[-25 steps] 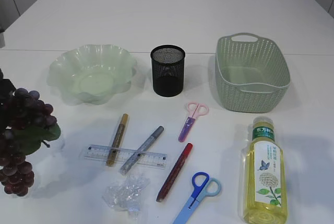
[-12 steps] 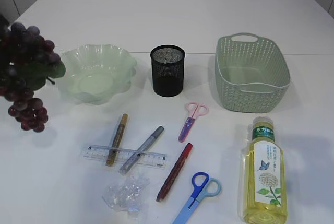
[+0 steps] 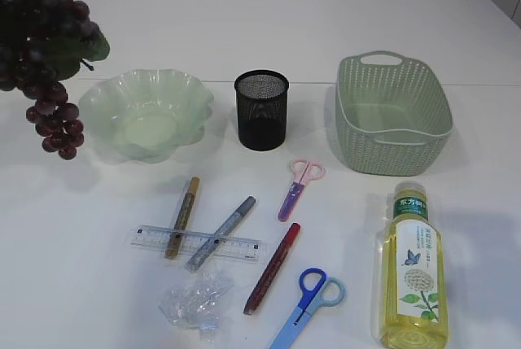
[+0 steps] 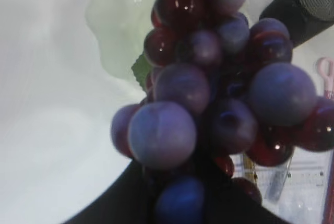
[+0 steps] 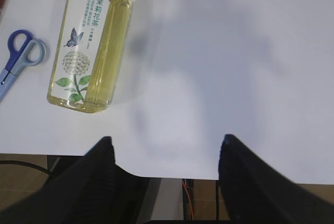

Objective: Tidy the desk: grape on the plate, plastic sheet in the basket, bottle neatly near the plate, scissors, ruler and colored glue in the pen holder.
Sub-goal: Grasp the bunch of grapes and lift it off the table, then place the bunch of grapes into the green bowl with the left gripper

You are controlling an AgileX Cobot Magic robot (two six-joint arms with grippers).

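A bunch of dark grapes (image 3: 45, 48) hangs in the air at the far left edge of the exterior view, just left of the pale green scalloped plate (image 3: 146, 113) and above the table. The left wrist view is filled by the grapes (image 4: 219, 93); the left gripper's dark body sits behind and below the fruit, closed narrowly on the bunch, its fingertips hidden. The plate is bare. At the table's near right edge the right gripper (image 5: 164, 153) hovers with its jaws standing wide and nothing between them, open white tabletop ahead and the bottle (image 5: 91, 41) lying to its left. Mid-table, the black mesh pen holder (image 3: 262, 110) and green basket (image 3: 392, 113) stand apart with clear room between. In front lie the ruler (image 3: 195, 244) under two glue pens (image 3: 201, 220), a red glue pen (image 3: 273, 268), pink scissors (image 3: 298, 188), blue scissors (image 3: 309, 298) at the near edge, and the crumpled plastic sheet (image 3: 195, 303).
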